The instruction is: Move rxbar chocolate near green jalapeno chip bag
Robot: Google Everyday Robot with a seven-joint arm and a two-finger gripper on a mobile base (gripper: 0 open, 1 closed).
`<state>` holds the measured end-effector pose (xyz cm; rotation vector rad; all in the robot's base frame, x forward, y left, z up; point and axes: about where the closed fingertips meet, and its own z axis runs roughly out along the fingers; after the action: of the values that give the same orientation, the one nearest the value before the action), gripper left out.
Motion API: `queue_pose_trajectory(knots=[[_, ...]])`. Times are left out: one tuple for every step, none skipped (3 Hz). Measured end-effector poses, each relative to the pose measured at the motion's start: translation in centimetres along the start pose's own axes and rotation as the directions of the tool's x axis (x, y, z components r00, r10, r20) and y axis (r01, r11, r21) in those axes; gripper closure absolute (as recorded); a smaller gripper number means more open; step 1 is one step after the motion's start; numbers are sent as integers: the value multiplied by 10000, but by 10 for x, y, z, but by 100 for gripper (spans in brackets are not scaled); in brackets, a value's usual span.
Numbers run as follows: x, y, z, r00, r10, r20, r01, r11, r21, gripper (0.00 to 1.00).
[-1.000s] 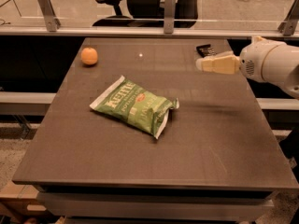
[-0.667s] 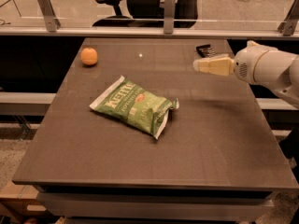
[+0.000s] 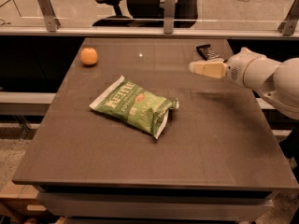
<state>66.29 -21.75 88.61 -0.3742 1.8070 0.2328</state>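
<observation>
Left of centre on the tabletop [image 3: 224,143], bag [image 3: 133,105], long axis 10 to 4. Far right at the back edge, bar [image 3: 208,52], flat, just beyond the tool [image 3: 194,68] at 12 to 1, bag off at 8. Bar's near corner perhaps masked by the tool; lettering unreadable. Tool's opening: cannot tell; nothing visibly held.

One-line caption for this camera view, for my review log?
The gripper hovers at the table's far right beside the rxbar chocolate; green jalapeno chip bag lies mid-table, orange far left.
</observation>
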Motion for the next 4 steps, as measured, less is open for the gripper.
queue_pose_trajectory(knots=[[4,-10,10,9999,-8,150,5,9998,200,0],[9,-21,17,9998,5,178,-12,9993,386,0],[12,-33,20,10000,-16,48,13,9985,542,0],[10,-45,26,9997,-116,-203,128,9983,576,0]])
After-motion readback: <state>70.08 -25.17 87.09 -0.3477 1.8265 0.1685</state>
